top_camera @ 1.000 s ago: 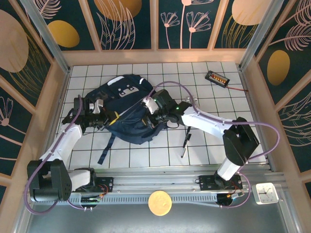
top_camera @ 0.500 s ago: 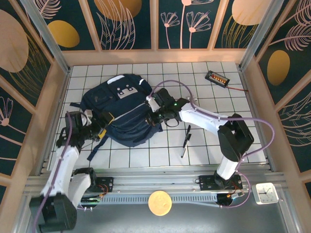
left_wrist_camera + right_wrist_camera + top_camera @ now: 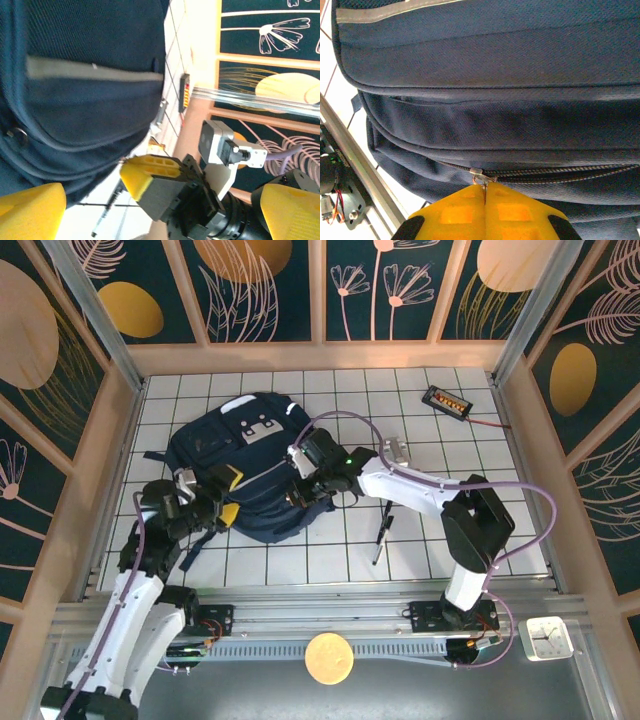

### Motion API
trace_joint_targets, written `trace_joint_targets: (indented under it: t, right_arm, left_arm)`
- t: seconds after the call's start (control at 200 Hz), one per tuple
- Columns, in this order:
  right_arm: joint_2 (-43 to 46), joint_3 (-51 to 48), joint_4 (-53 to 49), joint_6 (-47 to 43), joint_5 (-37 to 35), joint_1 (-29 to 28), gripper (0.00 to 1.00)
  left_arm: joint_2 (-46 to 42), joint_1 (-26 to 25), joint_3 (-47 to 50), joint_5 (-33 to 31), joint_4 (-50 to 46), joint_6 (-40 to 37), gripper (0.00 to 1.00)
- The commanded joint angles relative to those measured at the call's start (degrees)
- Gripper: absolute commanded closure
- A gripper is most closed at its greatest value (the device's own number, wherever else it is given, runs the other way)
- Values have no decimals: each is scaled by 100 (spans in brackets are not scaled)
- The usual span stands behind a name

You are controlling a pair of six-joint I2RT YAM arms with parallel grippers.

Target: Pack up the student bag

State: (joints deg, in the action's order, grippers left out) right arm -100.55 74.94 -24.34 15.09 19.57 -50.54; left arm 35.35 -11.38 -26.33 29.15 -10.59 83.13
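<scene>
White tiled table (image 3: 330,550) inside a walled cell with dark floral panels. Top view: the student bag (image 3: 250,455) lies flat at left-centre. A pen (image 3: 381,530) lies to its right and a small black device (image 3: 446,400) sits near the far right corner. The left gripper (image 3: 229,495) stands at the bag's near-left edge, jaws wide apart and holding nothing. The right gripper (image 3: 298,493) sits on the bag's near-right side. Left wrist view: navy fabric with a grey trim stripe (image 3: 95,70) fills the upper left, and both yellow fingers (image 3: 30,212) are spread clear of it. Right wrist view: the fingers are pressed together, pinching the zipper pull (image 3: 479,175) by its tip. Risks, as I judge them: with the left side let go, nothing anchors the bag, so a tug may drag the whole bag instead of running the slider. The shallow pinch may also slip off the pull. Compared with one second ago, the left gripper has gone from closed at the bag to open and drawn back toward the near-left. The bag has settled flatter. The right gripper has shifted slightly left.
</scene>
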Motion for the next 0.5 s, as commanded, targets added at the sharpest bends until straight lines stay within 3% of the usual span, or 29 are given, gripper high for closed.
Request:
trace_joint_targets:
  t: [0.0, 0.155, 0.38, 0.42, 0.495]
  right_arm:
    - [184, -47, 102, 177, 152, -98, 100]
    - [252, -120, 131, 196, 21, -88, 100]
    - [244, -93, 166, 231, -21, -105, 100]
    - [251, -91, 175, 240, -32, -113, 100]
    - [255, -102, 184, 240, -57, -118, 100]
  left_arm:
    - [124, -685, 281, -733, 710, 1185, 1]
    - [788, -1623, 466, -1465, 1524, 1681, 5]
    - [1279, -1752, 833, -1711, 1996, 1899, 23]
    - [1289, -1753, 929, -1749, 2074, 1929, 31]
    - [1369, -1750, 1129, -1805, 2230, 1910, 58]
